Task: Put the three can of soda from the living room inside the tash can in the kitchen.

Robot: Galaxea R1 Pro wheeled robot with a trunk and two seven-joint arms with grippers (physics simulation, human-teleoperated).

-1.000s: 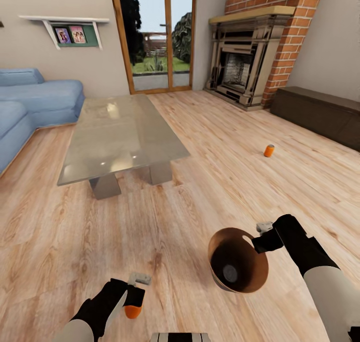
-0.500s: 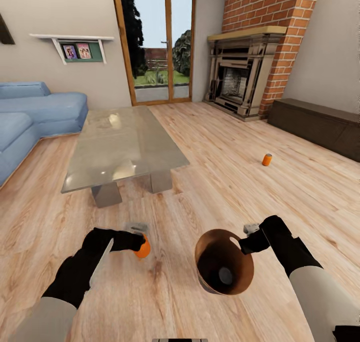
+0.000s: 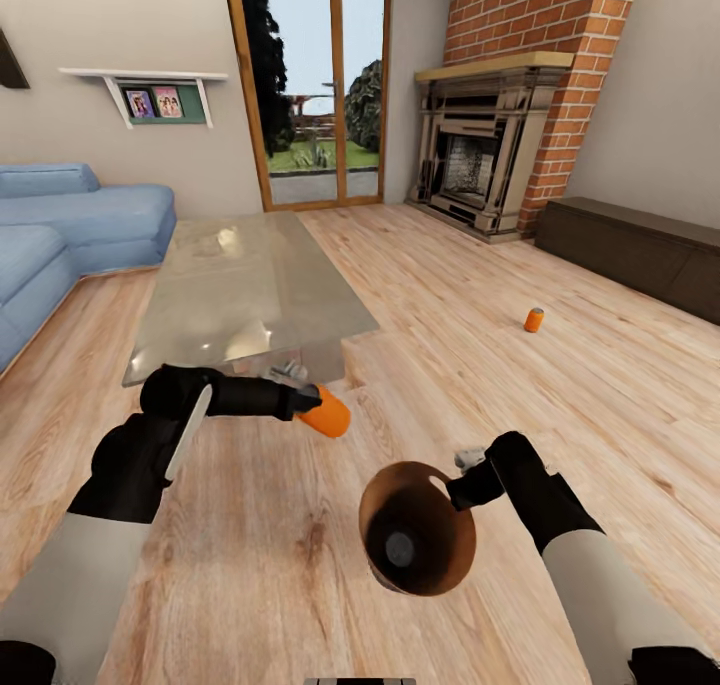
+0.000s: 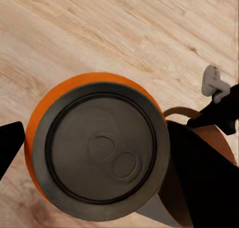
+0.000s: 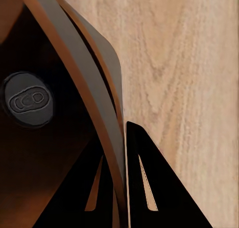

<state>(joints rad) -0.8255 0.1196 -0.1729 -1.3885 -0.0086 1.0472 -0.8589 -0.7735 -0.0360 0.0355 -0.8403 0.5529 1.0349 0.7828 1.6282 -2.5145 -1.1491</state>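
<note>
While the left gripper (image 3: 312,403) clasps a can (image 3: 326,412), the bin (image 3: 415,542) hangs nearby.

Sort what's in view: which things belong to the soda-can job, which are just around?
Job: soda can in left gripper; trash can, rim pinched by right gripper; can inside it; can on floor.
Around: glass table, sofa, fireplace.

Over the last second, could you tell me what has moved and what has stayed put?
The left gripper has lifted its soda can up and toward the trash can, which the right gripper, still clamped on its rim, has brought leftward. One can still lies inside the bin; another can still stands on the floor.
</note>
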